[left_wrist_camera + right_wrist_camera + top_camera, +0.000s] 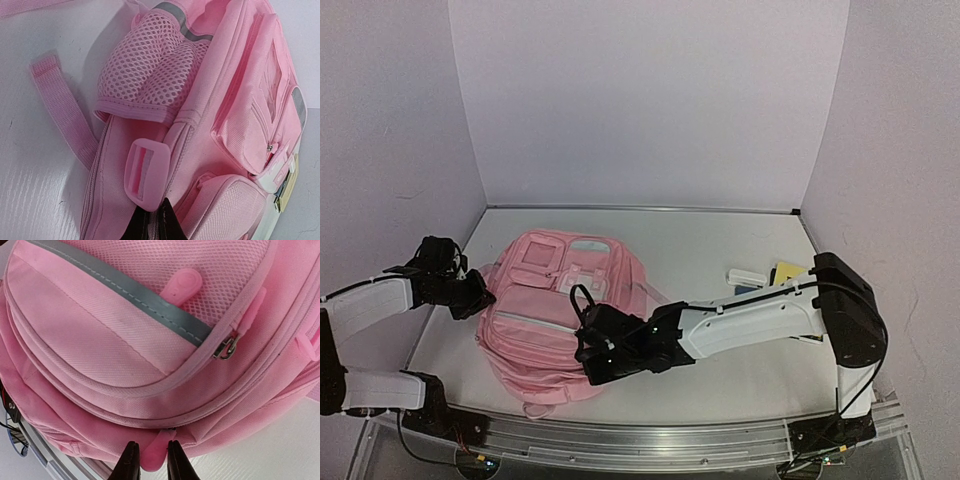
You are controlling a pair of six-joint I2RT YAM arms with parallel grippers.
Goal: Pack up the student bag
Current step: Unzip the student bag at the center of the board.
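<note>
Right pincer [151, 456] pinches zip pull [156, 440] of student bag [100, 340] by table's [740, 380] near edge; left pincer [156, 225] closed at bag's side. Opening step; next, draw pull along.

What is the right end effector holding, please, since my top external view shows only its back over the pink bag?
Observer: The right end effector is closed on a pink zipper pull tab at the student bag's near edge.
Operator: Is another zipper close by?
Observer: Yes, a metal slider sits beside the grey-trimmed pocket above, apart from the fingers.
Operator: And the left end effector?
Observer: Its fingertips are shut together just below a pink plastic buckle on the bag's side. I cannot tell whether they pinch fabric.
</note>
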